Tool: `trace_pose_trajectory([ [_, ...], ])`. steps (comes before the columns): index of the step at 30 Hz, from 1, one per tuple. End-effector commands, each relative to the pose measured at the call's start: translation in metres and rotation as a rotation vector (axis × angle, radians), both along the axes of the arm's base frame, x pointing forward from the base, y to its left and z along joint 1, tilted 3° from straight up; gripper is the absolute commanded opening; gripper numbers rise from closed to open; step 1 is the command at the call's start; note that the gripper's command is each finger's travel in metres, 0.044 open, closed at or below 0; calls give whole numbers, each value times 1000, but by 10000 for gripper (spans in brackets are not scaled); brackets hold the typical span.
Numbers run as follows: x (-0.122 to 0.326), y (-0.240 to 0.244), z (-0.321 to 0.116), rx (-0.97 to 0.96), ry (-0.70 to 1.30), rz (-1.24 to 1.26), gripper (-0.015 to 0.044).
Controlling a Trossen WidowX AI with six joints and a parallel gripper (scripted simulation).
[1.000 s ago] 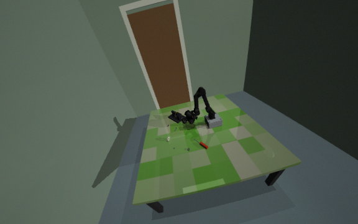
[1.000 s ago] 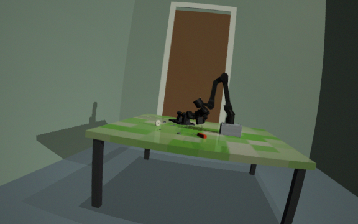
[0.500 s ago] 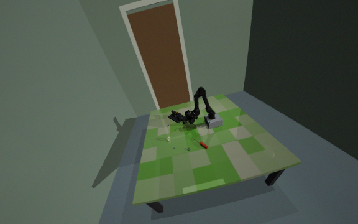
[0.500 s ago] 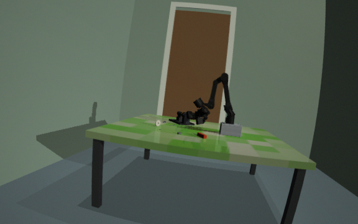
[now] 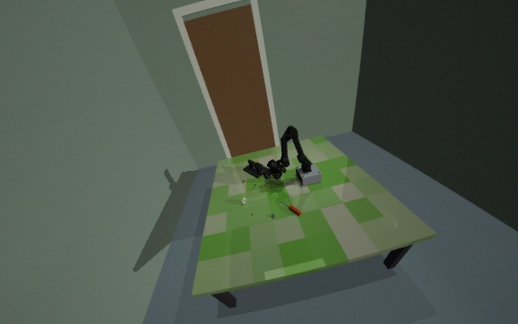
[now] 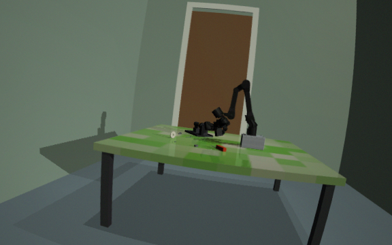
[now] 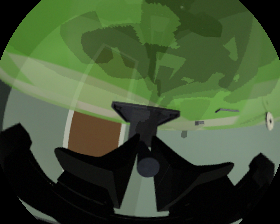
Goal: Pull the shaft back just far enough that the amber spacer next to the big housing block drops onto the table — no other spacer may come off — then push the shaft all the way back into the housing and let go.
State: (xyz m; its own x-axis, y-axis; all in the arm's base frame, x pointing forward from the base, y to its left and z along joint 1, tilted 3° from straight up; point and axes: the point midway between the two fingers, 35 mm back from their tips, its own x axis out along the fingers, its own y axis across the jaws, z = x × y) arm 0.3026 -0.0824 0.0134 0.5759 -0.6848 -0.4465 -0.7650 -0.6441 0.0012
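The dark fixture with the housing block (image 5: 253,168) (image 6: 197,128) (image 7: 143,125) stands at the back of the table. A tiny orange fleck (image 5: 255,164) shows on it; whether this is the amber spacer I cannot tell. My gripper (image 5: 266,174) (image 6: 207,126) (image 7: 145,138) is at the fixture's near end, shut on the shaft. The shaft's dark round end (image 7: 148,167) shows between the fingers in the wrist view. The rest of the shaft and the other spacers are hidden or too small to make out. I cannot tell how far the shaft sits in the housing.
A red-handled screwdriver (image 5: 295,210) (image 6: 220,148) lies toward the front of the table. A pale ring (image 5: 244,201) (image 6: 173,135) (image 7: 270,121) stands left of the arm. Several small dark parts are scattered nearby. The grey box (image 5: 309,175) (image 6: 252,141) is under the arm's base.
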Motion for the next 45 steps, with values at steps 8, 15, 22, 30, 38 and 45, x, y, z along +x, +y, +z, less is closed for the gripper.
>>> trace_pose_trajectory([
  [8, -1, 1, 0, 3, -3, -2, 0],
  [15, -2, 2, 0, 3, -3, -2, 0],
  [22, -2, 2, 0, 3, -3, -2, 0],
  [30, -3, 3, 0, 3, -3, -2, 0],
  [38, -3, 4, 0, 3, -3, -2, 0],
  [45, -4, 4, 0, 3, -3, -2, 0],
])
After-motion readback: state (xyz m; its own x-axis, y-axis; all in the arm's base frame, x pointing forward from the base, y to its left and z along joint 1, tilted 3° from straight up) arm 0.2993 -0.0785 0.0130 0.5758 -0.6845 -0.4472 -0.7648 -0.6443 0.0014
